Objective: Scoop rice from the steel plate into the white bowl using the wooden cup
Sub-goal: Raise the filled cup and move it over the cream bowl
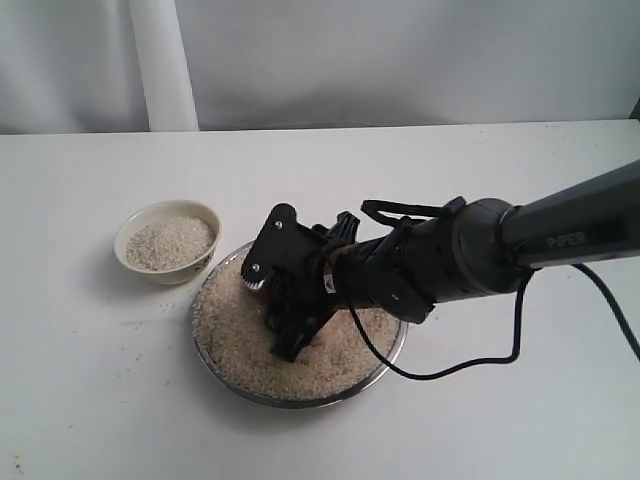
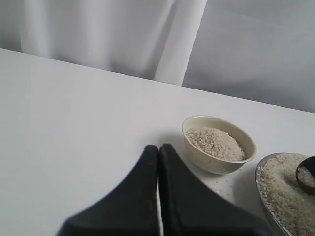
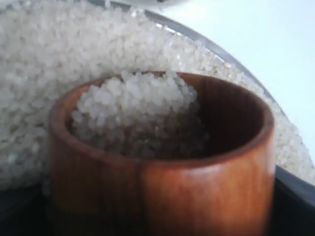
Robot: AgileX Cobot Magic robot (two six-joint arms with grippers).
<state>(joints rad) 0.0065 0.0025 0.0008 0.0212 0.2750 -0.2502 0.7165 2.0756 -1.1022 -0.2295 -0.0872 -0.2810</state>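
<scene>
The steel plate (image 1: 372, 378) lies in the middle of the table, heaped with rice (image 1: 235, 335). My right gripper (image 1: 287, 335) reaches down into it from the right, shut on the wooden cup (image 3: 197, 187). The cup is tilted in the rice and partly filled with grains (image 3: 138, 108). The plate's rim (image 3: 221, 51) runs behind it. In the exterior view the gripper hides the cup. The white bowl (image 1: 170, 272) stands just left of the plate and holds rice (image 1: 168, 243). My left gripper (image 2: 158, 147) is shut and empty, above the table short of the bowl (image 2: 211, 160). The cup (image 2: 305, 178) shows at this view's edge.
A black cable (image 1: 470, 365) loops from the right arm (image 1: 560, 235) down onto the table beside the plate. A few stray grains (image 2: 221, 184) lie between bowl and plate. A white curtain (image 1: 400, 60) hangs behind the table's far edge.
</scene>
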